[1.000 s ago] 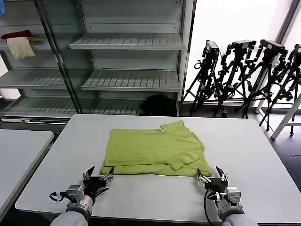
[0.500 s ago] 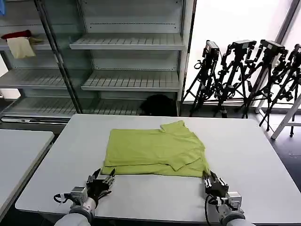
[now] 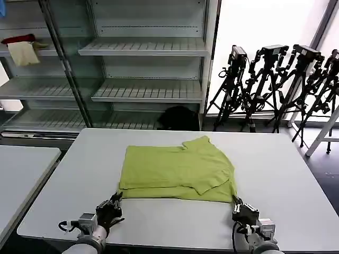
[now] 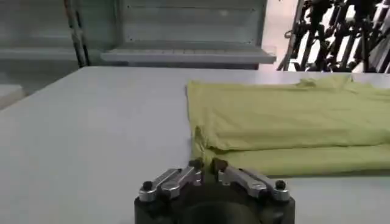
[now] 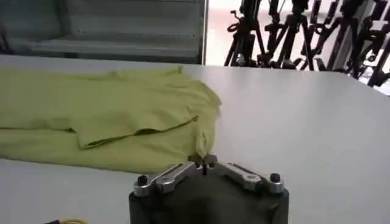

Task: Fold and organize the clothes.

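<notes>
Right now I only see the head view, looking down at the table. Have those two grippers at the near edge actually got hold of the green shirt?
Observer: On the left, yes. The left wrist view shows the left gripper pinching the near corner of the T-shirt, with cloth bunched between its tips.
Operator: And the other one?
Observer: The right wrist view shows the right gripper closed, with the T-shirt's other near corner drawn up into its tips.
Operator: Is it grabbing just one layer?
Observer: The left wrist view shows two folded layers stacked along the near edge. I cannot tell how many are pinched.
</notes>
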Controlling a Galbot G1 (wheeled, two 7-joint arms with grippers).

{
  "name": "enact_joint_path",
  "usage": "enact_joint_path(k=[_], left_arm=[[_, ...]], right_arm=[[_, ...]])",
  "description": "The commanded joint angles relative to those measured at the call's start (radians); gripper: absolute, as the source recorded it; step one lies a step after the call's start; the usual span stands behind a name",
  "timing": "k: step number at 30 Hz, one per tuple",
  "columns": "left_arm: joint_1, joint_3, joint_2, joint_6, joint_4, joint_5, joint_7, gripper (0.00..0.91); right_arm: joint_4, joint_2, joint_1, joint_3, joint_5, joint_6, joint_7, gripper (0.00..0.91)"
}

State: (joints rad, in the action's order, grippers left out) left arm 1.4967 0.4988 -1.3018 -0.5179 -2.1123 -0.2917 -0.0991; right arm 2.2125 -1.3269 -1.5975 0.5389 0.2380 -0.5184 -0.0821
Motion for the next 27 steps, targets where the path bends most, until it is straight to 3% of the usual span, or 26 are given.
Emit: enact_joint_path(k=[1,8,22,23,24,25,27], left_arm=[[0.162,0.068,0.048,0.005,-0.168,-0.024,0.01,0.0],[0.295,0.144,0.081,-0.005,-0.255,-0.094,-0.03,0.0],[0.351,0.186,0.073,0.017,-0.228,-0.144,-0.092,0.0],[0.354,0.179,0.069,0.018,-0.223,-0.141,-0.091,0.0],[0.36,0.172,0.068,0.023,-0.222,-0.137,-0.091,0.06],[0.365,0.167,0.068,0.025,-0.222,-0.136,-0.091,0.907],[0.375,0.153,0.067,0.033,-0.225,-0.13,-0.104,0.907]], right_arm=[[0.136,0.005,-0.135,-0.025,0.042,-0.031,-0.046,0.0],[0.222,-0.012,-0.204,-0.07,0.04,-0.059,-0.093,0.0],[0.222,0.001,-0.25,-0.07,0.008,-0.059,-0.084,0.0],[0.22,0.002,-0.252,-0.072,0.008,-0.059,-0.083,0.635],[0.218,0.003,-0.256,-0.072,0.006,-0.059,-0.079,0.907],[0.217,0.004,-0.26,-0.073,0.003,-0.059,-0.074,0.907],[0.21,0.008,-0.262,-0.074,0.0,-0.059,-0.066,0.907]])
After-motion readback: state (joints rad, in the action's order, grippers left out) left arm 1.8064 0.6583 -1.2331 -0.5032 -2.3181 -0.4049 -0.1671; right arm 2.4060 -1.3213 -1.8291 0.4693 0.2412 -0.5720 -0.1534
